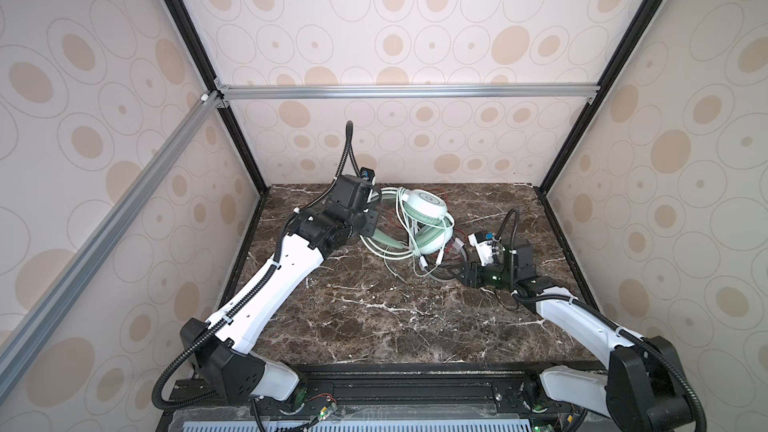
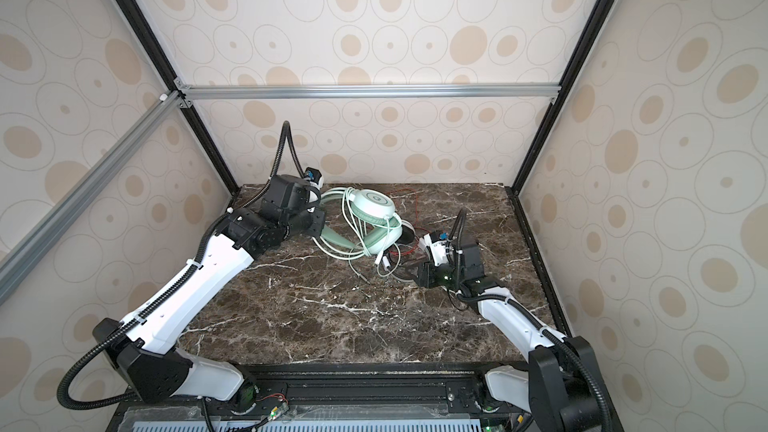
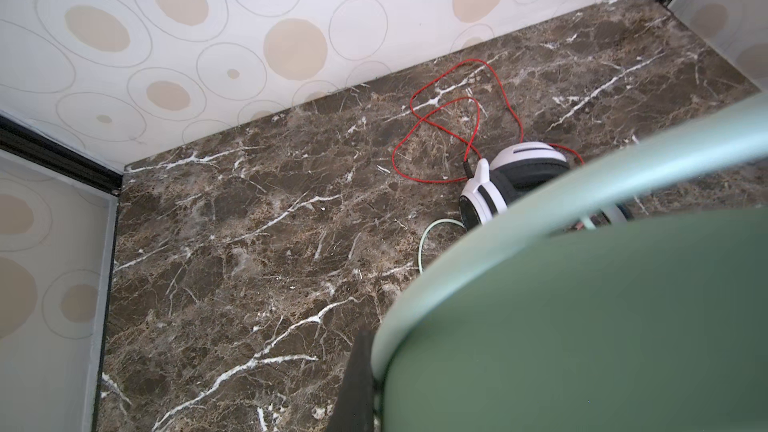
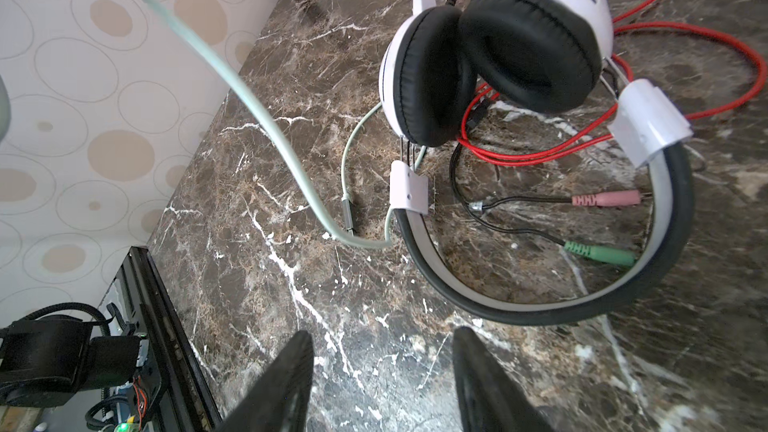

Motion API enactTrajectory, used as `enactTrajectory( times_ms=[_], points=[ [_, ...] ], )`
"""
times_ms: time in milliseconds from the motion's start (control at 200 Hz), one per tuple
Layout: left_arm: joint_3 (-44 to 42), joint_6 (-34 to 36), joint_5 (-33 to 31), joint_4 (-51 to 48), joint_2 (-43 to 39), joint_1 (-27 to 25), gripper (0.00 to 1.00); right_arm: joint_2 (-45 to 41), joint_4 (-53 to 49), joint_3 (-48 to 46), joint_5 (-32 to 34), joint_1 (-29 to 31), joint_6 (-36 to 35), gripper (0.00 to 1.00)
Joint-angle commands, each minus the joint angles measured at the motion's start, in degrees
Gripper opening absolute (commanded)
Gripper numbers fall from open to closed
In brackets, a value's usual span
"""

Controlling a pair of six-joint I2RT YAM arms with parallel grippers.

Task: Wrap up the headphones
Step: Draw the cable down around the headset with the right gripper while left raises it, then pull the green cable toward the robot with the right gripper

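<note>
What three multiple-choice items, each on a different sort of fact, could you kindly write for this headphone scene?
1. Where is the white-and-black headset?
A. resting on the marble table, ahead of the right gripper
B. hung on a wall
C. lifted clear of the table

2. What colours are its two plugs?
A. both red
B. one pink plug, one green plug
C. blue and yellow

3. How do the right gripper's jaws stand?
A. shut on a red cable
B. shut on a plug
C. open, holding nothing

Key: 1 A, the right wrist view shows it lying on the marble; 2 B, both lie inside the headband loop; 3 C, the fingers stand apart over bare marble.
</note>
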Motion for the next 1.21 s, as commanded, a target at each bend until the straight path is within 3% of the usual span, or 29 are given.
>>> enactTrajectory(
  times_ms=[0, 180, 545, 875, 1200],
  points=[
    [4.56, -2.4, 0.63, 1.99, 0.43, 0.43, 0.0, -2.25, 6.33, -2.8, -0.07, 0.92, 1.34, 0.56],
    [6.71, -2.64, 1.02, 2.79, 1.98, 0.47, 0.0, 0.02, 12.63, -5.08, 2.75, 5.61, 3.43, 0.57],
    [6.57, -3.78, 3.78, 5.21, 4.73, 4.22, 0.0, 16.25, 29.58, -1.98, 9.89, 11.84, 11.99, 0.52],
    [5.75, -4.44, 6.24, 6.36, 4.57, 7.64, 0.0, 22.84, 33.94, 0.66, 16.8, 13.53, 13.95, 0.45],
    [5.24, -4.74, 7.51, 6.85, 4.38, 9.0, 0.0, 29.55, 38.96, 4.23, 15.95, 13.87, 15.37, 0.31]
  ],
)
